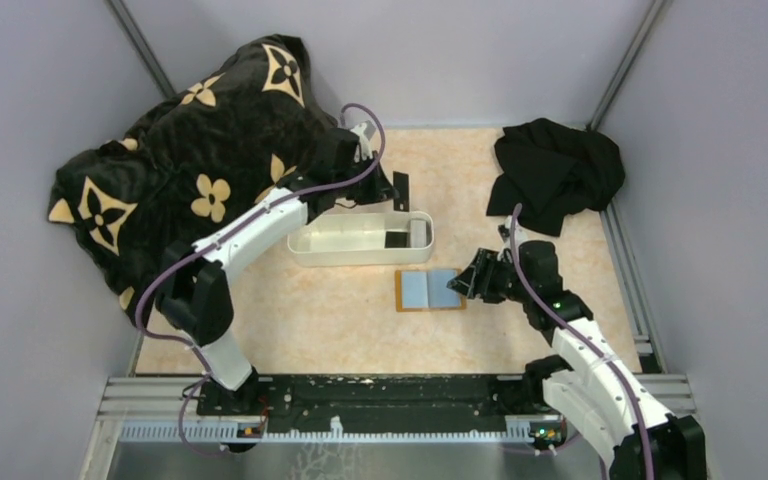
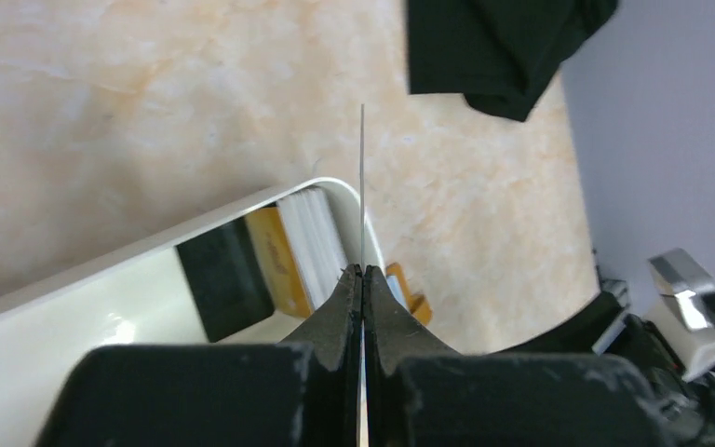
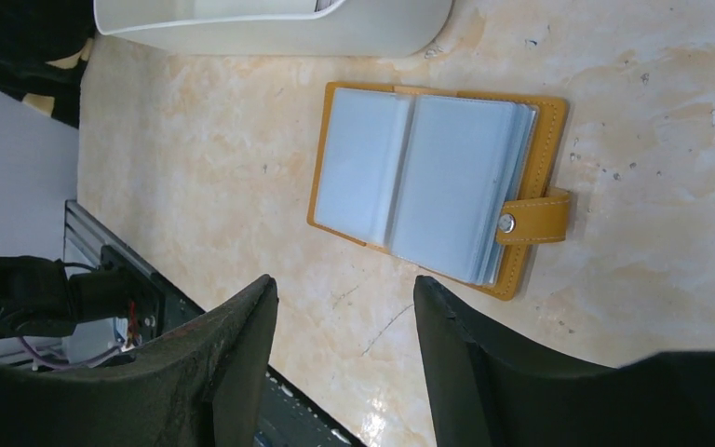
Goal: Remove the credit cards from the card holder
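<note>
Above the white tray (image 2: pixel 149 244), the left claw (image 2: pixel 363 275) pinches a credit card (image 2: pixel 363 186).

Behind the card holder (image 1: pixel 430 290) stands the tray (image 1: pixel 350 256); near side open.

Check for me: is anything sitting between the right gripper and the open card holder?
Nothing visible. The right gripper is open just short of the card holder, only bare table between them. The white tray lies beyond it, off the path.
</note>
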Controlling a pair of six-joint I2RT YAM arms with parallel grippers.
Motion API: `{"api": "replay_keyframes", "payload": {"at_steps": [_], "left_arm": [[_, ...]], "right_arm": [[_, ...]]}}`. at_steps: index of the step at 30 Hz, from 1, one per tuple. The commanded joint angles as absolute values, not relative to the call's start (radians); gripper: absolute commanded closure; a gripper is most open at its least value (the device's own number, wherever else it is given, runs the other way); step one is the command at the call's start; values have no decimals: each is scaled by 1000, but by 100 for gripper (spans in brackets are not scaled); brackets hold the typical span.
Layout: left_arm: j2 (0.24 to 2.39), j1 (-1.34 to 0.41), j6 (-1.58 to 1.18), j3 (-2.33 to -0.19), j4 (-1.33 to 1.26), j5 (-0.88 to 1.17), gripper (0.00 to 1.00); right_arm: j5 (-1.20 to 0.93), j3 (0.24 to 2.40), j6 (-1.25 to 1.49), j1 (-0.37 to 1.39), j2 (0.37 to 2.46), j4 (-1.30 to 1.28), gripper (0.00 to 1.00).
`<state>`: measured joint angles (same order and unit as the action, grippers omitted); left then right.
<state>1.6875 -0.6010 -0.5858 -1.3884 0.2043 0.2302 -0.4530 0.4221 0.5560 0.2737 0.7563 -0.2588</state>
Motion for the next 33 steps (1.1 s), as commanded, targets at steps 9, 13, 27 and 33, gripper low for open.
{"api": "replay_keyframes", "payload": {"at_steps": [9,13,27,33], "left_arm": [[1823,-655,-524,-1551,648,15,100],[1819,-674,-550,-1508,628,21,100],[1951,-725,-562,-1603,652,34,100],[2017,-730,-564,-1668,673,23,100]], "right_arm": [[-431,444,515,272,780,-204,44],[-435,439,500,273,784,-201,44],[-454,408,495,273,788,-176,44],[-454,406,496,273,772,-175,44]]}}
